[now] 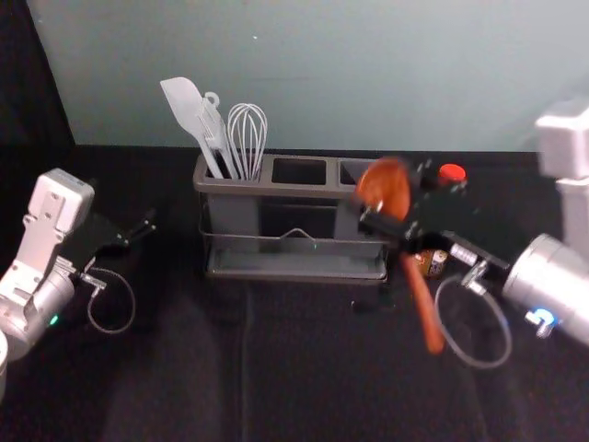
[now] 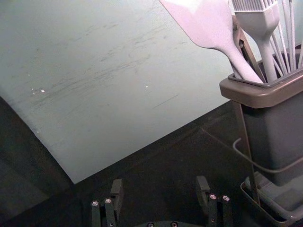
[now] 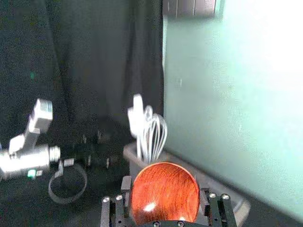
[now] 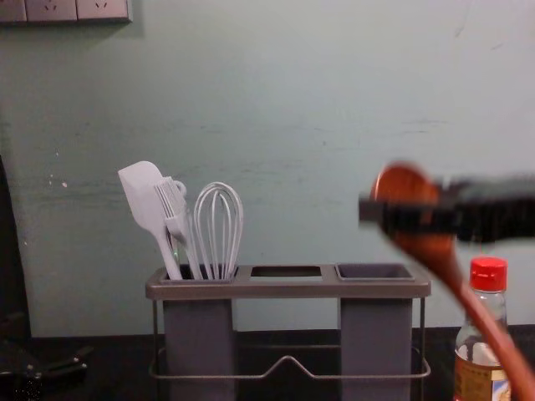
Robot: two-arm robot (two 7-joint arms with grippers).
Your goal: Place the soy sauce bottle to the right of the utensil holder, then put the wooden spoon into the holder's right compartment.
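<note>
Right gripper (image 3: 165,186) grips wooden spoon (image 1: 382,189) by its bowl near utensil holder's (image 4: 288,288) right edge; I should plumb the handle (image 1: 424,308) over right compartment (image 4: 376,338) before lowering.

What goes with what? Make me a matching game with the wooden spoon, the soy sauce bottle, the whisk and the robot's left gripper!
1. Wooden spoon
2. Soy sauce bottle
3. Whisk
4. Left gripper

A. Has a red cap
B. Open, holding nothing
C. Held by the right gripper
D. In the left compartment of the utensil holder

Pairs: 1-C, 2-A, 3-D, 4-B
</note>
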